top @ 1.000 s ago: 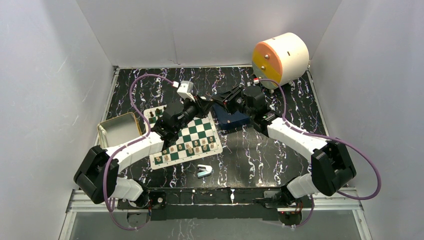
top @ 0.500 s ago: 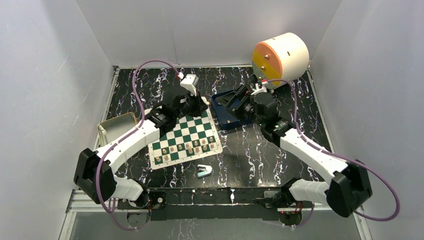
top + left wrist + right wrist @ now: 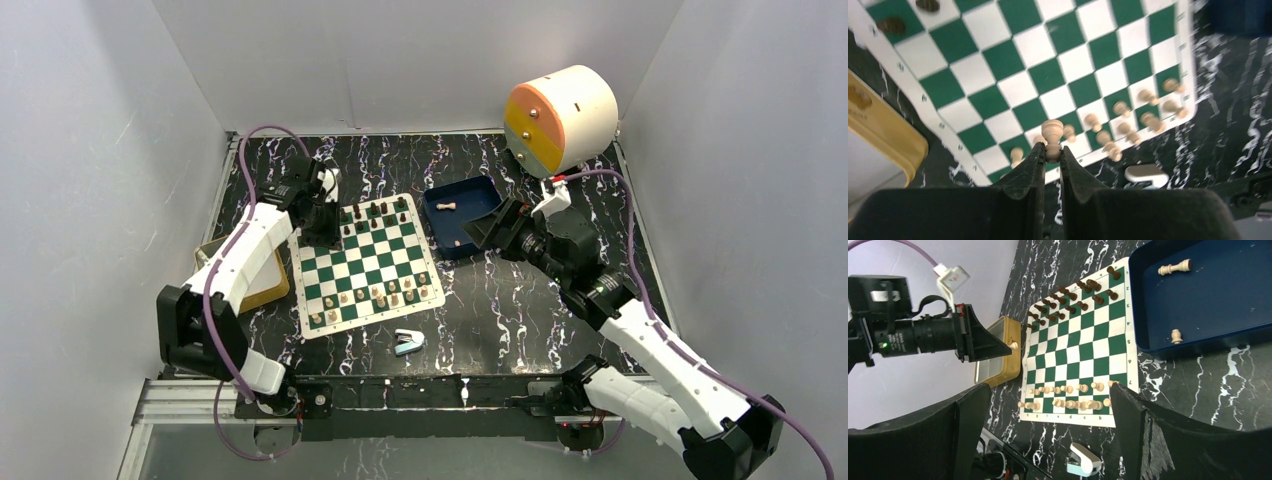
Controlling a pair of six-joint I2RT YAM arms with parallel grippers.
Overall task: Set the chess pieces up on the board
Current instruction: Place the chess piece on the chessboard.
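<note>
The green-and-white board (image 3: pixel 372 262) lies at centre left, with dark chess pieces (image 3: pixel 375 212) on its far rows and tan ones (image 3: pixel 375 295) on its near rows. My left gripper (image 3: pixel 322 232) hovers by the board's far left edge. In the left wrist view this gripper (image 3: pixel 1050 150) is shut on a tan chess piece (image 3: pixel 1052 134), held above the board (image 3: pixel 1048 75). My right gripper (image 3: pixel 482 232) stands open and holds nothing, just right of the blue tray (image 3: pixel 485 190). Two tan pieces (image 3: pixel 1174 267) (image 3: pixel 1176 336) remain in that tray (image 3: pixel 1208 300).
A yellow tin (image 3: pixel 262 293) sits left of the board, partly under the left arm. A light-blue stapler-like object (image 3: pixel 408 342) lies near the board's front edge. A big white and orange cylinder (image 3: pixel 560 118) stands at the back right. White walls enclose the table.
The left gripper swung from beside the tray across the board's far end to its left edge, keeping the tan piece. The right gripper opened and drew back to the right of the tray.
</note>
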